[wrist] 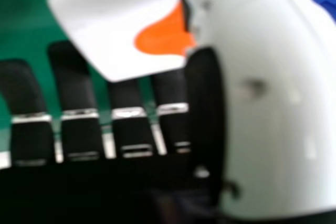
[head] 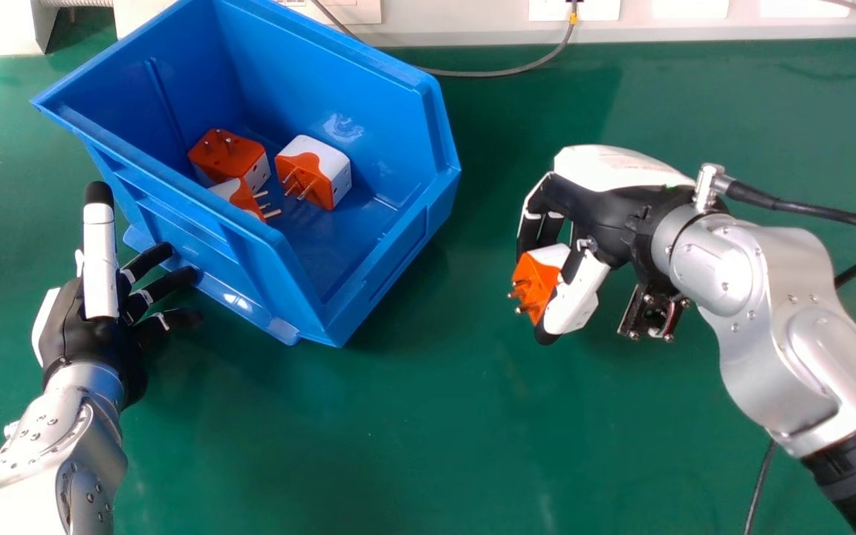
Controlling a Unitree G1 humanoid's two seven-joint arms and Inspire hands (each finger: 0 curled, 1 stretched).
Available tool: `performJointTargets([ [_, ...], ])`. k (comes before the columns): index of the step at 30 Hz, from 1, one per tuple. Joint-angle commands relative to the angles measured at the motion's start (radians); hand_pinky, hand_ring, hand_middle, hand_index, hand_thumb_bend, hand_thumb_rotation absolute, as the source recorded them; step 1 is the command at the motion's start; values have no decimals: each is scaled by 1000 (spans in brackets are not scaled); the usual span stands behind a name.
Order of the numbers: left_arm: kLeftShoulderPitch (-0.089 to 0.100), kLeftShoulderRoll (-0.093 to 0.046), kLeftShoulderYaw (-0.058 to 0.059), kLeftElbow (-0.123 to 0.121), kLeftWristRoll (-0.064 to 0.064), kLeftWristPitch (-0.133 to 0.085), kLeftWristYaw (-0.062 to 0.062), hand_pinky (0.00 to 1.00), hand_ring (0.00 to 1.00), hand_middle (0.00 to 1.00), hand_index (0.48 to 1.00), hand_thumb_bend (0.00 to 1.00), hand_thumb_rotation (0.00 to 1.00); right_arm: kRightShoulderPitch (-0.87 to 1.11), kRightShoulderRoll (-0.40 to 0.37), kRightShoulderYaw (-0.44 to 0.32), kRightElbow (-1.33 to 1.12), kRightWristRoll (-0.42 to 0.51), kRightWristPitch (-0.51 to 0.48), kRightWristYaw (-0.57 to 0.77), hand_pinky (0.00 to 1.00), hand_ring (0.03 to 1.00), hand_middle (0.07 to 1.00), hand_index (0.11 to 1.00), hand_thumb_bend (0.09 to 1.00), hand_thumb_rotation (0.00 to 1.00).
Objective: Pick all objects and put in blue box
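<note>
Clearly, in the head view the blue box (head: 368, 297) sits on the green table (head: 428, 438) around 10 o'clock, with three orange-and-white adapters inside. The prongs-up adapter (head: 224, 157) has the white-topped adapter (head: 316, 174) at its 3 o'clock and the half-hidden adapter (head: 238, 195) at its 5 o'clock, behind the box's near wall. At 9 o'clock, the left hand (head: 93, 334) lies with its fingers spread near that wall. Close to 3 o'clock, well apart from the box, the right hand (head: 606, 212) pinches the held adapter (head: 538, 282) between thumb and fingers, prongs toward 9 o'clock. A grey cable (head: 498, 73) curves near 12 o'clock.

In the right hand view, the held adapter shows a white face with an orange patch, against the thumb. Green table shows past the fingers.
</note>
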Motion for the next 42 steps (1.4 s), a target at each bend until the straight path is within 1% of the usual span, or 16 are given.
performJointTargets([
  [1,16,-4,-4,16,7,23,9,636,728,835,881,862,933,-3,-23,-31,-68,-1,4,4,324,445,562,522,491,0],
  [4,18,-6,-6,6,8,27,10,635,728,835,881,862,933,7,-29,-38,-122,-13,18,19,325,443,552,522,492,0],
  [7,16,-4,-4,18,9,20,8,633,728,836,881,862,934,23,-37,-51,-187,-17,33,29,323,434,535,535,492,0],
  [13,17,-6,-5,13,9,23,11,635,727,837,881,861,934,41,-43,-61,-246,-19,47,37,324,427,528,532,493,0],
  [15,16,-8,-7,10,11,25,15,637,727,837,881,861,934,70,-42,-97,-289,11,-5,-18,328,425,528,518,494,0],
  [17,15,-8,-9,12,12,24,16,637,727,837,881,861,934,92,-39,-121,-308,28,-51,-65,328,425,528,518,494,0],
  [21,15,-6,-9,14,12,23,17,638,726,836,881,860,934,127,-33,-147,-312,37,-147,-173,324,422,525,523,494,0],
  [23,16,-7,-9,11,12,25,19,638,726,836,881,860,934,136,-30,-155,-309,38,-178,-209,321,422,525,514,494,0],
  [27,15,-5,-10,15,10,22,15,636,725,834,880,860,934,148,-23,-165,-309,31,-219,-265,319,419,521,503,496,0],
  [31,12,-2,-12,29,15,13,13,634,725,835,880,860,934,160,-7,-177,-302,43,-271,-332,324,419,516,496,497,0],
  [32,12,-2,-12,28,14,14,14,634,725,835,880,860,934,162,-2,-180,-298,46,-285,-348,324,419,516,496,497,0],
  [34,15,-4,-13,16,13,20,18,633,724,834,880,859,934,165,7,-186,-287,53,-312,-379,327,420,514,491,498,0],
  [35,16,-5,-13,13,13,22,19,633,724,834,880,859,934,166,10,-190,-280,58,-328,-394,327,420,514,491,498,0],
  [38,12,-4,-12,28,13,14,17,631,724,834,880,859,934,167,17,-200,-248,65,-387,-448,330,419,513,491,498,0],
  [40,8,-3,-12,34,14,12,18,631,724,834,881,859,934,165,22,-205,-222,70,-437,-493,329,421,514,492,498,0],
  [42,10,-6,-13,28,13,14,19,632,724,833,881,859,934,160,29,-204,-188,70,-493,-551,328,423,517,494,498,0],
])
